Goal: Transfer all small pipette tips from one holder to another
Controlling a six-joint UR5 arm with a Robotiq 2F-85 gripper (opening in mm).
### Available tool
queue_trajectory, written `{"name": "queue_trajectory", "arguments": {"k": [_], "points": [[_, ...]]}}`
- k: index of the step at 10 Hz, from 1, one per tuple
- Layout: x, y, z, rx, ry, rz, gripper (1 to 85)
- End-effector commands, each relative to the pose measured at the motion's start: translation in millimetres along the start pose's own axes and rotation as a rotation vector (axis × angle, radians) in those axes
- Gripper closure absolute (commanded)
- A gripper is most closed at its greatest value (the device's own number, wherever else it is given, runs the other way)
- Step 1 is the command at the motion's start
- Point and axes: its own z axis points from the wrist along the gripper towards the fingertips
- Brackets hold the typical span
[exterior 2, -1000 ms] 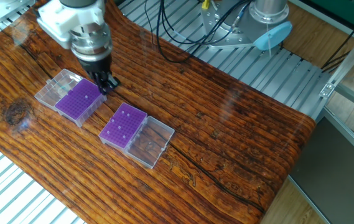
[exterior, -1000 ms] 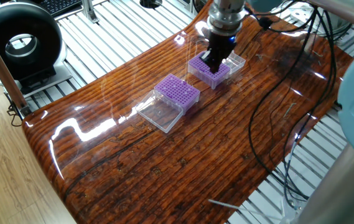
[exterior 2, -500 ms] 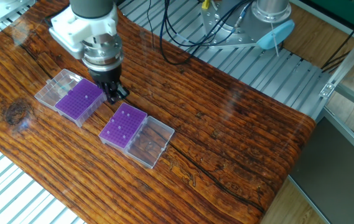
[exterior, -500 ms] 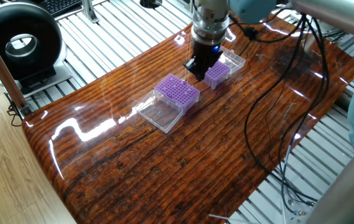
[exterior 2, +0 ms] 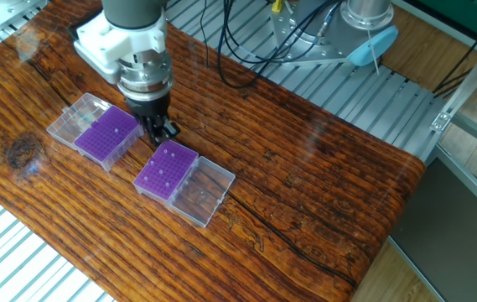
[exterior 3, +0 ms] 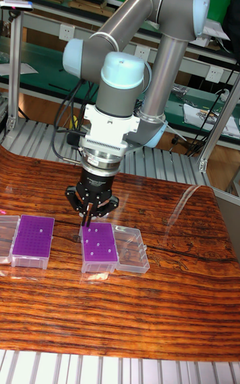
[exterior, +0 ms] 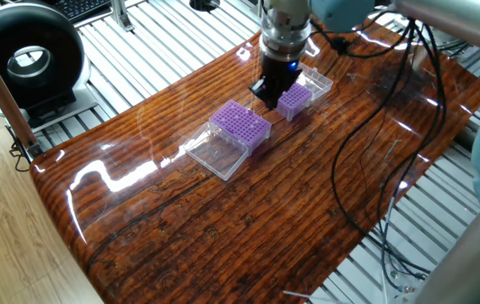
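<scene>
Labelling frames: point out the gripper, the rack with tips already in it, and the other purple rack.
gripper (exterior 2: pixel 162 132): other fixed view, between the fingertips.
rack with tips (exterior 2: pixel 167 170): other fixed view, purple top face.
other purple rack (exterior 2: pixel 107 135): other fixed view, purple top face.

Two cameras look down at my table (exterior: pixel 223 219) from opposite sides (both high, fairly far); the tall one faces me head-on, nearer, sharing both purple racks (exterior 3: pixel 99 247).

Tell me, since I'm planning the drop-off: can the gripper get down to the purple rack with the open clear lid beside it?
Probably yes. The gripper hangs just above the edge of that rack, and nothing stands between them; its clear lid lies open to the side.
</scene>
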Motion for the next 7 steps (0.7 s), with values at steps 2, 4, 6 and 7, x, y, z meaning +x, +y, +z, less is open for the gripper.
{"name": "queue_trajectory", "arguments": {"k": [2,4,6,7], "points": [[-5.0,8.9,6.5,-0.021,-0.026,0.013,70.0],[-4.6,10.4,8.7,-0.024,-0.026,0.012,69.7],[-4.0,13.4,11.1,-0.033,-0.028,0.009,67.0],[-4.0,12.3,11.8,-0.030,-0.028,0.007,67.0]]}}
